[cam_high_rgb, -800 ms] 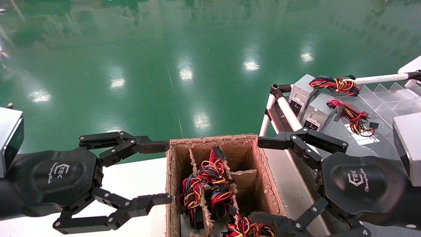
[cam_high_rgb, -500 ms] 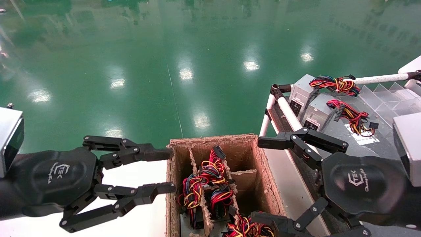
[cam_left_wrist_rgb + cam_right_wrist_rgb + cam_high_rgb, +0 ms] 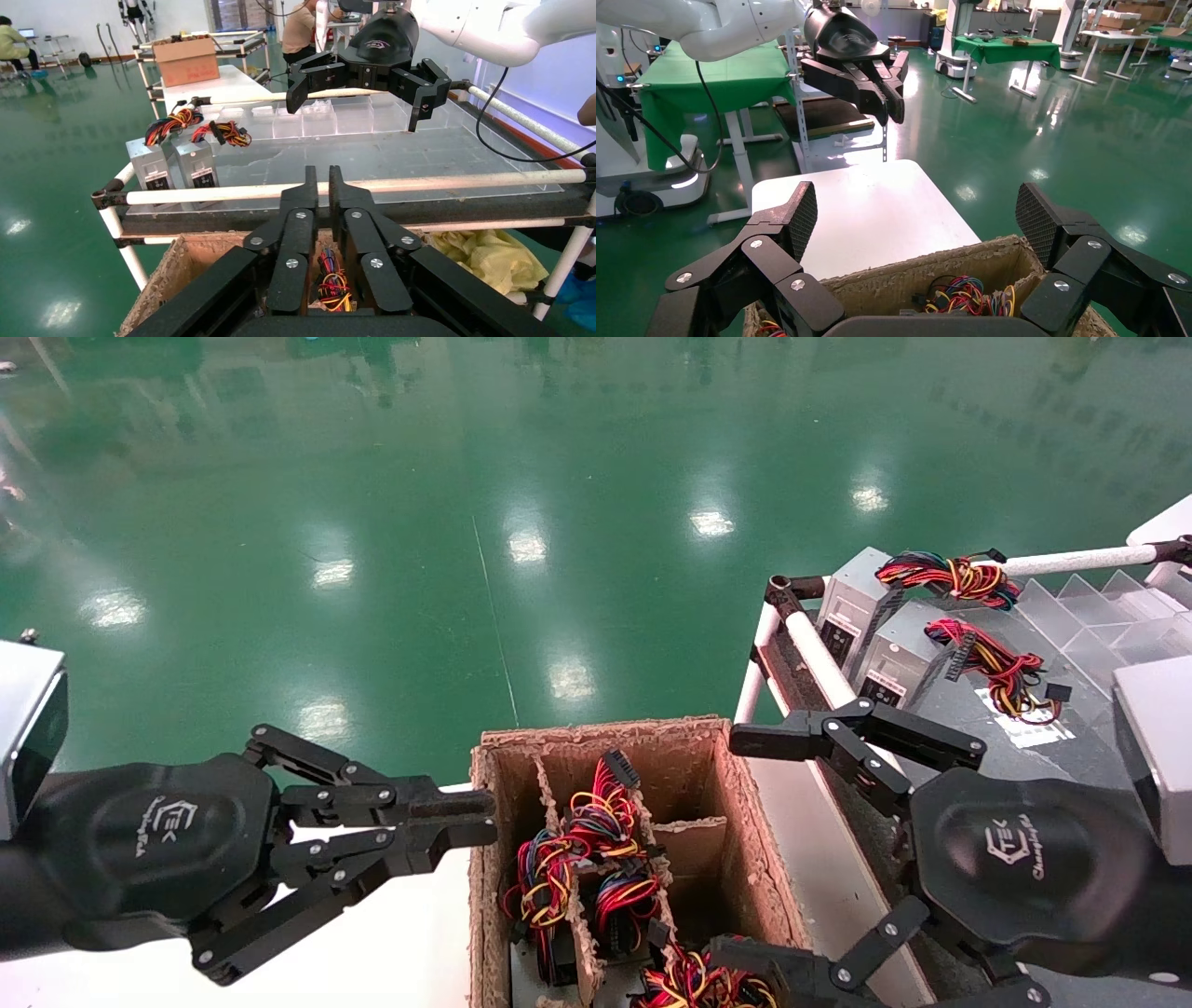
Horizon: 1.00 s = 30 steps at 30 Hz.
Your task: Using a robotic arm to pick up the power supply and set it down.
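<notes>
Two grey power supplies with red-yellow wire bundles stand on the rack at the right; the left wrist view shows them too. More coloured wire bundles fill the compartments of the cardboard box, and the bodies under them are mostly hidden. My left gripper hangs at the box's left wall, shut on nothing, fingers almost touching. Over the box's right side my right gripper is wide open and empty, pads far apart.
The box stands on a white table. The rack has white pipe rails and a clear divider tray. A yellow bag lies under the rack. Green floor lies beyond.
My left gripper's fingers have closed from wide open to together beside the box's left wall. The right arm has not moved.
</notes>
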Available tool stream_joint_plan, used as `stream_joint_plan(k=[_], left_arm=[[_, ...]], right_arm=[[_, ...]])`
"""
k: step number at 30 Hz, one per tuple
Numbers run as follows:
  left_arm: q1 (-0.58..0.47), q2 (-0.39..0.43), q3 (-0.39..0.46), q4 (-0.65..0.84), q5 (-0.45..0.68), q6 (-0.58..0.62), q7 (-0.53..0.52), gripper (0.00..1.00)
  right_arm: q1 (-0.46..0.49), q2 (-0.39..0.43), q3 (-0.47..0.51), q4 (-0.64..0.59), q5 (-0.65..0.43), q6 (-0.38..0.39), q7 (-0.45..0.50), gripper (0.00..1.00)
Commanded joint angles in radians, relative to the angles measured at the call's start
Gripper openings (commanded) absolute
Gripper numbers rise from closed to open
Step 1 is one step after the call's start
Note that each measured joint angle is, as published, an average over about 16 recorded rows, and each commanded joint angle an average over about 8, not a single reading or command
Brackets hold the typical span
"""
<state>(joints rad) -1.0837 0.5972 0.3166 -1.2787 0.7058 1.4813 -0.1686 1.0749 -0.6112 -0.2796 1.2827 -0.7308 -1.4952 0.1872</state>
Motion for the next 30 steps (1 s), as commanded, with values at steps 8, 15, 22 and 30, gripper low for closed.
stream_joint_plan(k=[8, 15, 22, 30], left_arm=[[0.000, 0.000, 0.000, 0.000, 0.000, 0.000, 0.000, 0.63], [0.000, 0.000, 0.000, 0.000, 0.000, 0.000, 0.000, 1.00], [0.000, 0.000, 0.000, 0.000, 0.000, 0.000, 0.000, 1.00], [0.000, 0.000, 0.000, 0.000, 0.000, 0.000, 0.000, 1.00]], right_arm=[[0.000, 0.000, 0.000, 0.000, 0.000, 0.000, 0.000, 1.00], [0.000, 0.000, 0.000, 0.000, 0.000, 0.000, 0.000, 1.00], [0.000, 0.000, 0.000, 0.000, 0.000, 0.000, 0.000, 1.00], [0.002, 0.008, -0.009, -0.023, -0.027, 0.015, 0.012, 1.00]])
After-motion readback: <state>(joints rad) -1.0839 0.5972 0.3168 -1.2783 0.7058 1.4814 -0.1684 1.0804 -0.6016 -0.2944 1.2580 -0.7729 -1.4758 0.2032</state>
